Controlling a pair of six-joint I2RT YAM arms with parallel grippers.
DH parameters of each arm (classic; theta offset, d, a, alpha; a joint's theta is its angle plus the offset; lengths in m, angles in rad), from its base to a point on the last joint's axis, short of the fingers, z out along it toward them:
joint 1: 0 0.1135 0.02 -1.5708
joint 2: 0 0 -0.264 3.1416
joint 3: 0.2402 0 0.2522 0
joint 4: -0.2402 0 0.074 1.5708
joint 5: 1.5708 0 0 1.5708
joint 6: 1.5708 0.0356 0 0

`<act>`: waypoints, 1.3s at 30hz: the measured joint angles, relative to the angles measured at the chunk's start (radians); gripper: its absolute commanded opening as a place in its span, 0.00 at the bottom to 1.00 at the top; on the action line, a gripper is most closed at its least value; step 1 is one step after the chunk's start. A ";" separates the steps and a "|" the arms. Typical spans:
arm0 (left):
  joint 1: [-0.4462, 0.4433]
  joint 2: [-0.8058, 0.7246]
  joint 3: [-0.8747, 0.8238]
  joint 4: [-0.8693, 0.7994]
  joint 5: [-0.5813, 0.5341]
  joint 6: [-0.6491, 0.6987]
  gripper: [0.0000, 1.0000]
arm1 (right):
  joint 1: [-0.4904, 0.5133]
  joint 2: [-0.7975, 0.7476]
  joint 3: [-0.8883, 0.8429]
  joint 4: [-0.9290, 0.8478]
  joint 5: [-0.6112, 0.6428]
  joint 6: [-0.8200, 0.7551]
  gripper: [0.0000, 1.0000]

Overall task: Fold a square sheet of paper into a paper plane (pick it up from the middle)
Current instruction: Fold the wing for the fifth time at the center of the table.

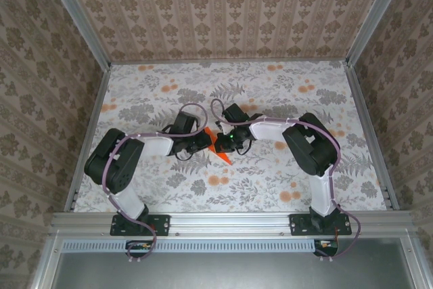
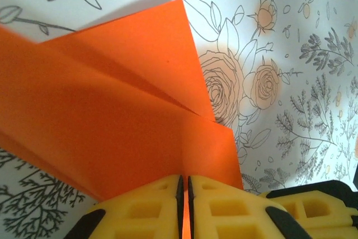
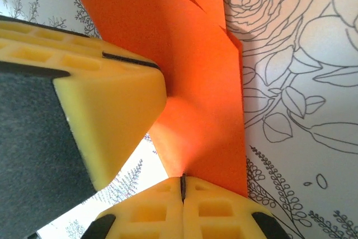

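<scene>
Orange paper: creased to a point, at the table's centre between both arms, tip toward 5 o'clock from overhead.
Left gripper: yellow jaws almost together, opening over the paper; a sliver of orange shows in the slit.
Right gripper: jaws closed on the paper's edge, the sheet spreading toward 12 o'clock.
In the way: left gripper's yellow finger at 9 o'clock in the right wrist view, just beside the paper.
Around: floral tablecloth, wallpapered walls.
</scene>
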 measured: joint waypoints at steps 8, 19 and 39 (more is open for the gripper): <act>0.050 -0.004 0.006 -0.015 0.060 0.099 0.20 | 0.000 0.000 -0.003 0.001 0.002 -0.016 0.00; 0.020 0.009 0.080 -0.034 0.049 0.133 0.18 | 0.000 -0.003 -0.011 0.012 0.001 -0.016 0.00; 0.132 0.039 0.000 0.079 0.082 0.125 0.17 | -0.001 -0.014 -0.046 0.052 -0.001 -0.015 0.00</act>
